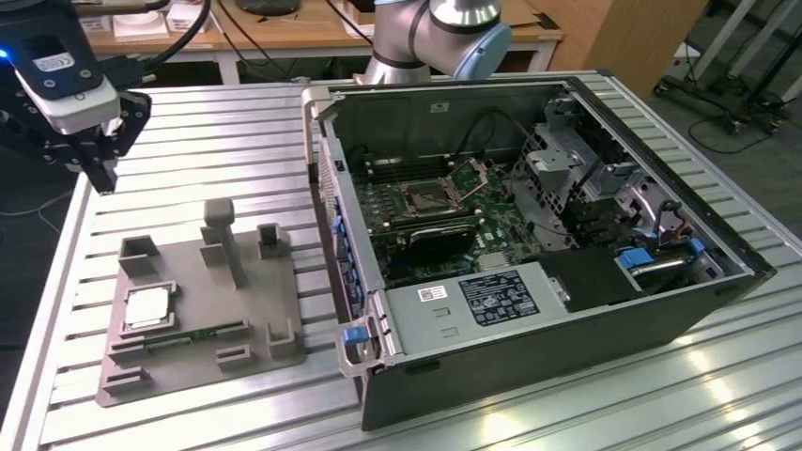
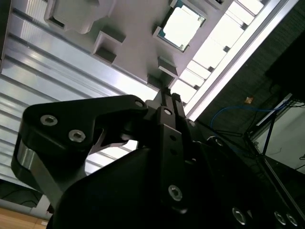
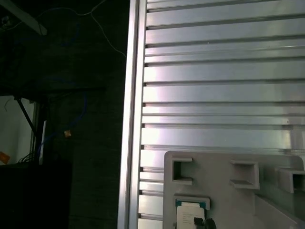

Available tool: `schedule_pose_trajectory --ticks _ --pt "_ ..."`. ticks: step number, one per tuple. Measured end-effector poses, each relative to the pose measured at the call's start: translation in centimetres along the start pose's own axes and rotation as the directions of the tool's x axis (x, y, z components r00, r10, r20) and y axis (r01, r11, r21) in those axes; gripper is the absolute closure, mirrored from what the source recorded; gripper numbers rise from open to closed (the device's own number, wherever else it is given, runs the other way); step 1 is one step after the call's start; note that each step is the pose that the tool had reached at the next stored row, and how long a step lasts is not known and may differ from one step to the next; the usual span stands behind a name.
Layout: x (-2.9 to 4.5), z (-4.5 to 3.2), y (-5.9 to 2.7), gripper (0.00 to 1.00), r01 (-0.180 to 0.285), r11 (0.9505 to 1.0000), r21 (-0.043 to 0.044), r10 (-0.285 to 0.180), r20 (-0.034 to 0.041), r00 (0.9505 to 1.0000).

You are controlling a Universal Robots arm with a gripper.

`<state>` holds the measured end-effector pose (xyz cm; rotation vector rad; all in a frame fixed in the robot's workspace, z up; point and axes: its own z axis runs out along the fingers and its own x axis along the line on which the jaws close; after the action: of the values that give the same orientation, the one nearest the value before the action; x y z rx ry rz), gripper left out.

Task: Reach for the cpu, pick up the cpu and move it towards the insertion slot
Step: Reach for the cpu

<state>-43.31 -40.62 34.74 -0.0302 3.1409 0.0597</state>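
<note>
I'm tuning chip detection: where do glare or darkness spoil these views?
Second wrist view: glare washes out the cpu, and the gripper is dark. First wrist view: beyond the table edge it is nearly black. Exterior view: the cpu is evenly lit.

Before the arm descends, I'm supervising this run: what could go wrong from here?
The chip lies low in the grey holder among raised posts; the pincer, off to one side, could clip one. The memory stick lies beside the chip and might get nudged. The socket sits inside the computer case; the carried chip could strike its wall.
</note>
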Motion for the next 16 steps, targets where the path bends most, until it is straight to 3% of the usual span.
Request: schedule_pose_trajectory --ticks 2,4,5,7,8,10,13,14,16 --pt "0.0 0.14 -0.05 0.83 0.0 1.0 0.0 0.0 -0.0009 1.0" --pt "0.0 0.44 -0.21 0.71 0.001 1.0 0.0001 -0.001 -0.0012 1.0" --pt "0.01 0.61 -0.35 0.71 0.002 1.0 0.0001 -0.002 -0.0014 1.0" --pt "0.01 0.97 -0.76 0.59 0.005 1.0 0.0001 -0.005 -0.0032 1.0" --pt "0.02 1.15 -0.98 0.59 0.007 1.0 -0.0001 -0.007 -0.0052 1.0" --pt "0.03 1.46 -1.44 0.47 0.009 1.0 -0.0002 -0.009 -0.0108 0.9999" --pt "0.04 1.97 -1.86 0.42 0.012 0.9999 -0.0002 -0.012 -0.0141 0.9998" --pt "0.04 2.06 -1.9 0.35 0.012 0.9999 -0.0003 -0.012 -0.0141 0.9998" --pt "0.05 2.08 -1.91 0.35 0.012 0.9999 -0.0002 -0.012 -0.0143 0.9998"
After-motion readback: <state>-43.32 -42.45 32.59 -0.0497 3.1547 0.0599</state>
